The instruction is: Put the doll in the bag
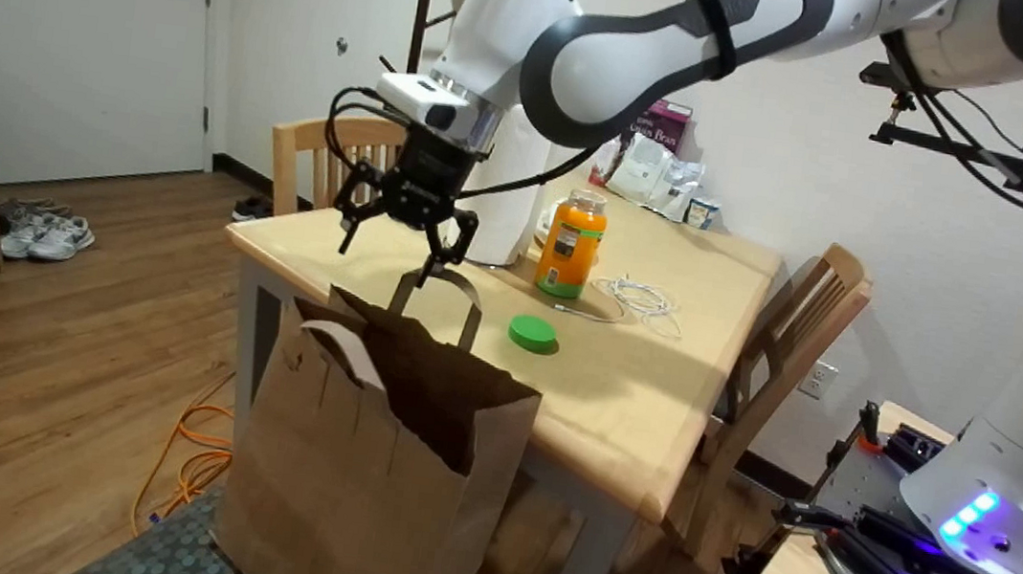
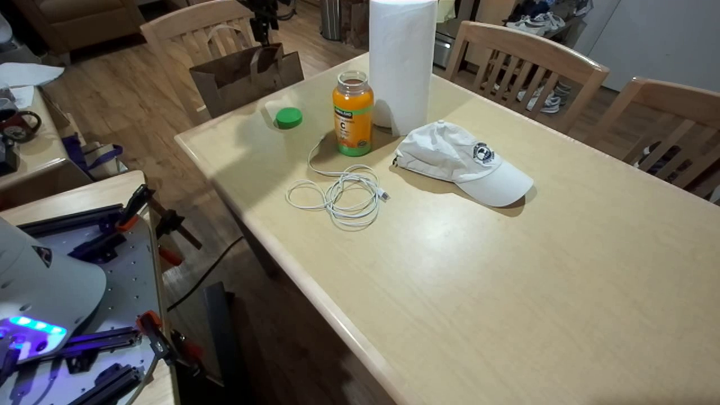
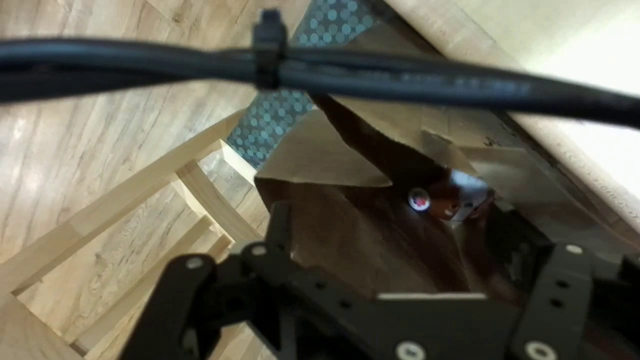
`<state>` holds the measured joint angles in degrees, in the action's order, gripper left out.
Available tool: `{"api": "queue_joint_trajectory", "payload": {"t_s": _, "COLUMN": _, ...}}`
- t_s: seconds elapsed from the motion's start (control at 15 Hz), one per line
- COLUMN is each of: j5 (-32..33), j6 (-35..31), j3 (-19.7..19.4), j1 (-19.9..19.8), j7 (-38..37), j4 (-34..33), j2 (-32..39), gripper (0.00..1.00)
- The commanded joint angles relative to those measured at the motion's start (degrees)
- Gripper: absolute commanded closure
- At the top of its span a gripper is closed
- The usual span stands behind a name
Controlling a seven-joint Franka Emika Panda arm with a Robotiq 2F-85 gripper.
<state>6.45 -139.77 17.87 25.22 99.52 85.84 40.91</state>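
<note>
tool [image 3: 405, 250]: fingers apart, above bag [image 3: 335, 227] | doll [image 3: 444, 199]: inside bag | black cable [image 3: 350, 77]: across upper view

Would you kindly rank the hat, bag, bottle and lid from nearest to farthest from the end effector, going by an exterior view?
In an exterior view:
1. The bag, below the end effector.
2. The lid, on the table near the bag.
3. The bottle, beside the paper roll.
4. The hat, beyond the bottle.
</note>
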Motion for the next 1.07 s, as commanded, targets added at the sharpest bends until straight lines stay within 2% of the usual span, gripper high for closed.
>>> {"api": "queue_joint_trajectory", "payload": {"t_s": 0.0, "j5": 5.8, "j6": 0.0, "j3": -3.4, "j1": 2.1, "j7": -8.0, "j4": -2.6, "j2": -2.1, "gripper": 0.00}}
{"api": "queue_joint_trajectory", "payload": {"t_s": 0.13, "j5": 10.4, "j6": 0.8, "j3": -6.4, "j1": 3.9, "j7": -13.7, "j4": -4.2, "j2": -3.2, "gripper": 0.00}}
{"api": "queue_joint_trajectory", "payload": {"t_s": 0.47, "j5": 23.2, "j6": 9.5, "j3": -12.3, "j1": 7.9, "j7": -28.4, "j4": -7.4, "j2": -5.5, "gripper": 0.00}}
{"api": "queue_joint_trajectory", "payload": {"t_s": 0.67, "j5": 27.0, "j6": 15.1, "j3": -13.5, "j1": 8.1, "j7": -36.8, "j4": -7.9, "j2": -7.7, "gripper": 0.00}}
{"api": "queue_joint_trajectory", "payload": {"t_s": 0.73, "j5": 26.2, "j6": 16.2, "j3": -15.4, "j1": 9.0, "j7": -38.9, "j4": -6.7, "j2": -9.3, "gripper": 0.00}}
{"api": "queue_joint_trajectory", "payload": {"t_s": 0.8, "j5": 23.2, "j6": 18.9, "j3": -14.0, "j1": 7.6, "j7": -37.3, "j4": -5.9, "j2": -10.6, "gripper": 0.00}}
{"api": "queue_joint_trajectory", "payload": {"t_s": 0.87, "j5": 26.0, "j6": 16.1, "j3": -11.5, "j1": 6.1, "j7": -36.1, "j4": -8.7, "j2": -7.0, "gripper": 0.00}}
{"api": "queue_joint_trajectory", "payload": {"t_s": 1.0, "j5": 26.1, "j6": 16.9, "j3": -10.9, "j1": 5.6, "j7": -36.1, "j4": -8.8, "j2": -7.5, "gripper": 0.00}}
